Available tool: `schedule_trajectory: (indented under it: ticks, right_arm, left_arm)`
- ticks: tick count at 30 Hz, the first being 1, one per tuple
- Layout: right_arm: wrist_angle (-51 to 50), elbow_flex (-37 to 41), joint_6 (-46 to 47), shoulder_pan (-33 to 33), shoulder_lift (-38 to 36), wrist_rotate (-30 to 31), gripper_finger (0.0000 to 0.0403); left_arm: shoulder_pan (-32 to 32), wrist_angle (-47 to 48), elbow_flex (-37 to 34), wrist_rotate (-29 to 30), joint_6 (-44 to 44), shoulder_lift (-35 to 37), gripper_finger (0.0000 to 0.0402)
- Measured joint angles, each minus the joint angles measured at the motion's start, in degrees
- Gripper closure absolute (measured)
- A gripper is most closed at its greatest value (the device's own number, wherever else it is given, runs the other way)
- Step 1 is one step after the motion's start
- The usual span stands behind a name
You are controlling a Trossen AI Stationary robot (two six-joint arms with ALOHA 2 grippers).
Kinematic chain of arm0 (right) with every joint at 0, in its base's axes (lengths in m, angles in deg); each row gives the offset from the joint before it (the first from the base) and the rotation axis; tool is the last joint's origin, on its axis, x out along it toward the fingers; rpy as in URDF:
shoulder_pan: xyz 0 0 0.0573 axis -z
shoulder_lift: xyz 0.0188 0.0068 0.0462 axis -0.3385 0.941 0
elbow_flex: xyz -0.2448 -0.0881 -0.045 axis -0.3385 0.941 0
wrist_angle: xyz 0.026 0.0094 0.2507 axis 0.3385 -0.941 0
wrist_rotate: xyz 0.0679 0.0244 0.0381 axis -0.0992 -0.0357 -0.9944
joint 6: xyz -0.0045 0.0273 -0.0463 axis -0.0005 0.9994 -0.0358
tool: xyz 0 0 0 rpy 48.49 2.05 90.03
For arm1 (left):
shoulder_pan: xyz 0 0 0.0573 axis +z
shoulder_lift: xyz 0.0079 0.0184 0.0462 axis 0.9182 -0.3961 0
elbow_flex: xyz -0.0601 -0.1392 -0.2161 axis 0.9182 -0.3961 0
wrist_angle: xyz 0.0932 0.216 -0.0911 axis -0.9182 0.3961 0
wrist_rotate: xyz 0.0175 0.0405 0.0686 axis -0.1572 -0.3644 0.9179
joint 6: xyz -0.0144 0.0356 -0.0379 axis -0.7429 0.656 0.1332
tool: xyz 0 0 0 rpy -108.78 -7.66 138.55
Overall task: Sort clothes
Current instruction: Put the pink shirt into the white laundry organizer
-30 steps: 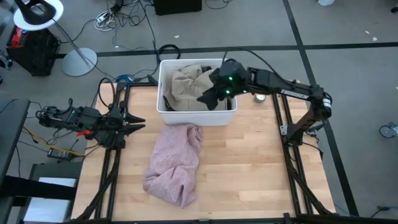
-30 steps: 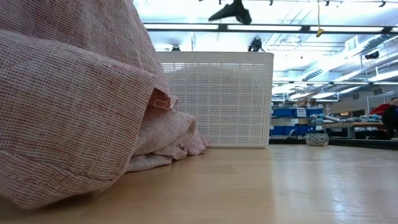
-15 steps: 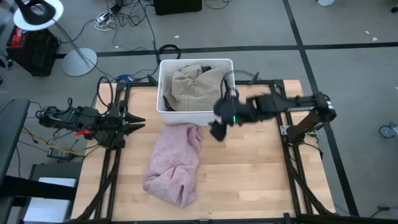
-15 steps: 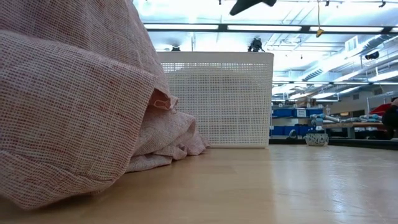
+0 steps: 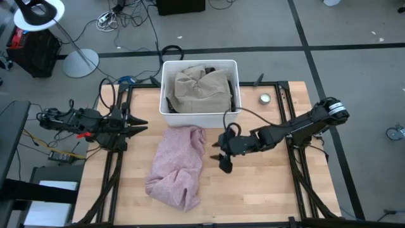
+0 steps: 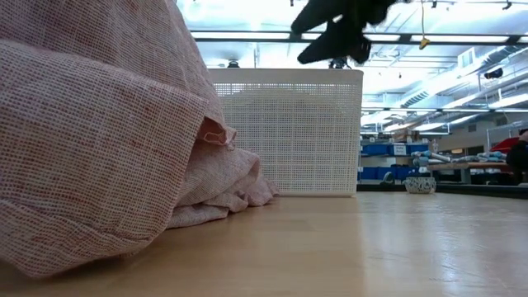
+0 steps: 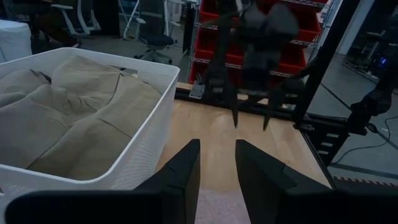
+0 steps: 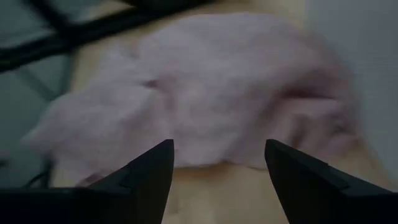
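Observation:
A pale pink garment (image 5: 177, 166) lies crumpled on the wooden table, just in front of the white bin (image 5: 166, 113). It fills the left of the low view (image 6: 99, 132) and lies ahead of the fingers in the right wrist view (image 8: 205, 93). A grey-beige garment (image 5: 201, 88) lies in the bin (image 7: 146, 134), with dark cloth at its edges. My right gripper (image 5: 223, 161) hangs open above the table, just right of the pink garment, pointing at it (image 8: 217, 162). My left gripper (image 5: 136, 125) waits open at the table's left edge (image 7: 214, 168).
A small round tin (image 5: 264, 98) sits on the table at the far right, beside the bin. Bare wood (image 5: 259, 190) stretches right of and in front of the pink garment. A lamp stand and cables lie on the floor beyond the table.
My right gripper has swung from above the bin toward the table's near edge and down. It now hangs over the bare wood beside the pink garment, rolled somewhat and still open. The garments have not moved.

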Motion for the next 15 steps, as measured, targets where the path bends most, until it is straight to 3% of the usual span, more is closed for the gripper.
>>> schedule_trajectory:
  ticks: [4, 15]
  right_arm:
    - [14.5, 12.6, -2.6, 2.3, -2.3, -4.7, 0.0149]
    - [42.8, 41.6, -7.2, 8.1, -14.0, -5.8, 0.0149]
  left_arm:
    - [0.0, 0.3, 0.0, -0.1, 1.1, -0.3, 0.0296]
    - [0.0, -2.4, 0.0, 1.0, 1.3, -3.0, 0.0296]
